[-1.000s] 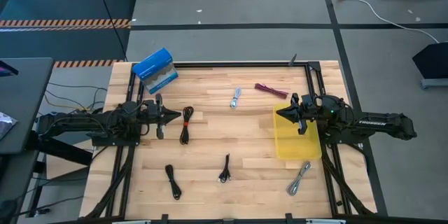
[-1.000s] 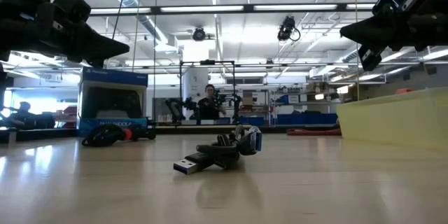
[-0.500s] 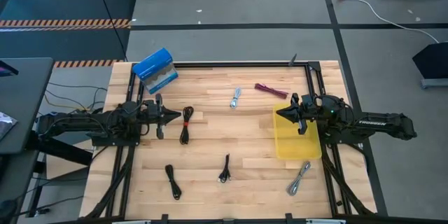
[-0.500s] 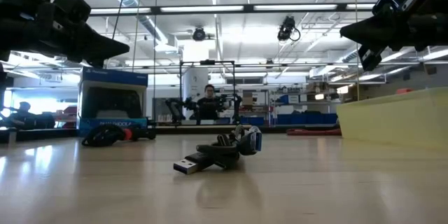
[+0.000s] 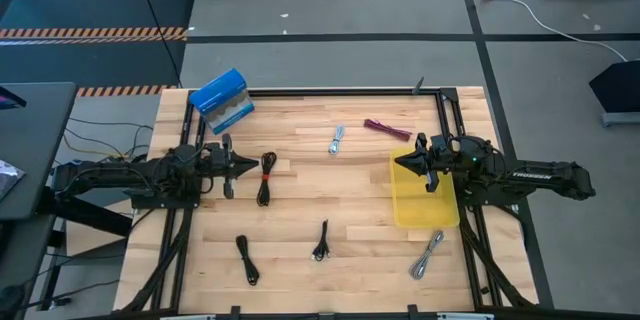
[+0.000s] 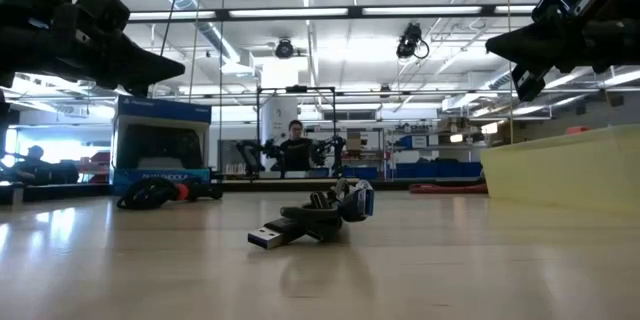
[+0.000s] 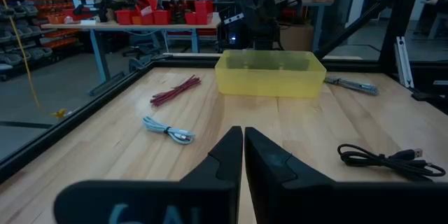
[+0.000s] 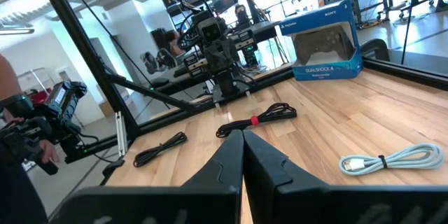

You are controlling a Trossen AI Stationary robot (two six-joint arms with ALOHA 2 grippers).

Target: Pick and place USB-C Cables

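Note:
Six small cable bundles lie flat on the wooden table. A black one with a red tie (image 5: 265,177) is beside my left gripper (image 5: 252,165), which hovers shut. Two more black bundles (image 5: 247,259) (image 5: 321,242) lie near the front edge. The pale blue-white cable (image 5: 337,139) and the maroon cable (image 5: 386,128) sit toward the far edge. The silver-grey cable (image 5: 429,254) lies in front of the yellow bin (image 5: 424,210). My right gripper (image 5: 404,163) hovers shut over the bin's left rim.
A blue rectangular box (image 5: 221,99) stands on the far left corner. Black frame rails (image 5: 330,91) run along the table's far edge and sides. Open wood lies between the two arms at the middle. A person (image 6: 294,146) shows far behind the table.

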